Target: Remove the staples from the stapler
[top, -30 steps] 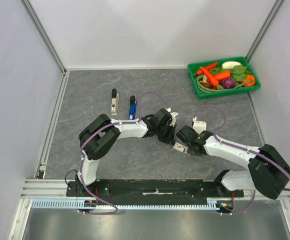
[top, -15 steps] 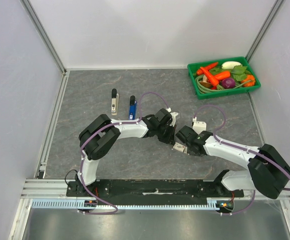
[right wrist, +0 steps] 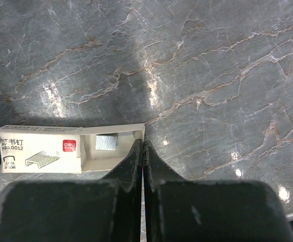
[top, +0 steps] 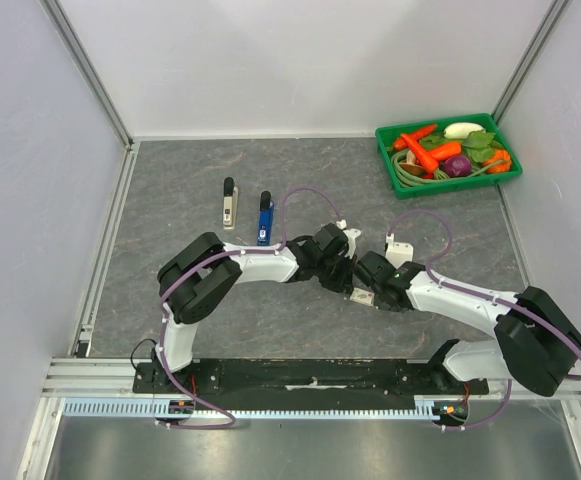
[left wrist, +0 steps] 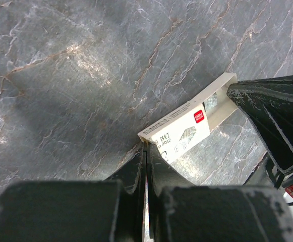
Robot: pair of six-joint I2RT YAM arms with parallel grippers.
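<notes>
Risk first: both grippers are at the staple box [left wrist: 179, 133], not at a stapler. The left gripper [left wrist: 146, 148] is clenched tight, its tips at one corner of the box sleeve. The right gripper [right wrist: 143, 143] is likewise clenched, its tips against the end wall of the tray, which stands partly out of the sleeve. Whether either nips a cardboard edge or merely presses on it cannot be told.

Judged hazards:
- The light box could skid or spin on the smooth table [top: 170, 180] if pushed from one end only.
- Thin card could crease or tear under the hard fingertips.
- The small staple strip [right wrist: 106, 142] lying loose in the tray could spill if the box tips.
- The two wrists sit very close together, so contact between them is a fair concern.

Task objects: two staplers lie side by side on the table, to the left of and beyond the grippers. One is a black-and-white stapler [top: 229, 203], the other a blue stapler [top: 264, 217]. Both lie flat and untouched, the blue one near the left forearm. Which is to be unloaded cannot be told. Unloading has, in my judgement, not begun.

Materials:
- Table: dark grey, stone-veined, glossy with glare.
- Box: white matte card, rectangular, printed with a red logo and a staple drawing.
- Strip: silver, metallic, blocky.
- Fingers: black, hard, wedge-shaped.
- Green plastic bin [top: 450, 182] of vegetables: far right corner, well apart.
</notes>
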